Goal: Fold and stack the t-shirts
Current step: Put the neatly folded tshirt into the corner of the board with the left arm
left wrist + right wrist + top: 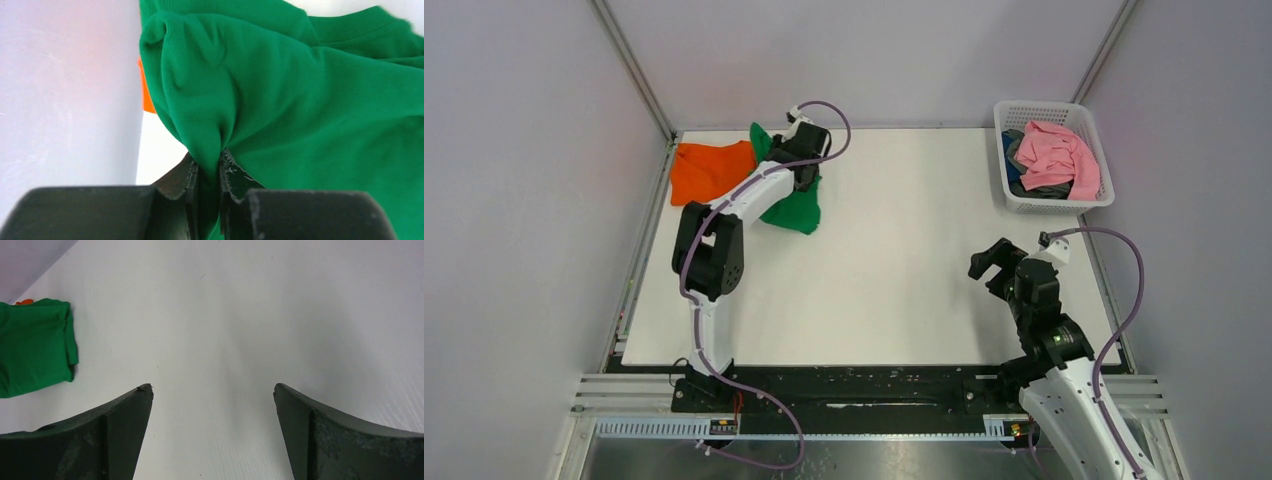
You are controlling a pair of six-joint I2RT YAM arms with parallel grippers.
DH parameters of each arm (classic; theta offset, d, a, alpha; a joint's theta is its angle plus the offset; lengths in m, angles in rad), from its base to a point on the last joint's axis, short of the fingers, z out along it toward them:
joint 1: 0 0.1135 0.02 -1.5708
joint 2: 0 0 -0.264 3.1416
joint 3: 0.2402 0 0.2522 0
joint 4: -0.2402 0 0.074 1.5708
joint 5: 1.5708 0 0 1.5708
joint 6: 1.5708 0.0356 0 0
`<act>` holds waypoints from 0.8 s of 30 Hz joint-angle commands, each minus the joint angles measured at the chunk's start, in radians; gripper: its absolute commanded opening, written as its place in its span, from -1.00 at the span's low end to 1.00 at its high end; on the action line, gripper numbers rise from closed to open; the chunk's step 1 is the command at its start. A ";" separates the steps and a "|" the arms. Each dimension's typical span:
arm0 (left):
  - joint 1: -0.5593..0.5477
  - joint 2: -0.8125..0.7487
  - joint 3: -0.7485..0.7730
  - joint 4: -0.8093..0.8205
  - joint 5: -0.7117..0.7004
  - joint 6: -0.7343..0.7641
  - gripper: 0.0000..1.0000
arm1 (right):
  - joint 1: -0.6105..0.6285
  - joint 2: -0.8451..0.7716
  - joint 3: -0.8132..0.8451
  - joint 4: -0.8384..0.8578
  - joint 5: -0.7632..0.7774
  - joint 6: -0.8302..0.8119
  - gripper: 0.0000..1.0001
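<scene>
The green t-shirt [796, 208] hangs from my left gripper over the table's far left, partly under my left arm. My left gripper [802, 160] is shut on a fold of it; in the left wrist view the green cloth [300, 100] is pinched between the jaws [207, 165] and fills most of the frame. The orange t-shirt [710, 170] lies folded at the far left corner, beside the green one; a sliver of it shows in the left wrist view [146, 95]. My right gripper [990, 262] is open and empty over bare table at the near right [212, 390]. The green shirt's edge shows in the right wrist view [35, 345].
A white mesh basket [1016, 200] stands at the far right, holding a pink garment [1058, 155] over a grey-blue one [1016, 158]. Grey walls close in the table on the left, back and right.
</scene>
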 commanded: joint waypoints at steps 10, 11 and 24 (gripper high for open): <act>0.167 0.122 0.312 0.243 -0.042 0.407 -1.00 | -0.001 0.076 0.009 0.060 0.048 -0.023 0.99; 0.172 0.125 0.321 0.242 -0.043 0.419 -1.00 | -0.001 0.078 0.009 0.061 0.048 -0.024 0.99; 0.183 -0.010 0.339 0.218 0.010 0.409 -1.00 | -0.001 0.136 0.017 0.074 0.028 -0.022 0.99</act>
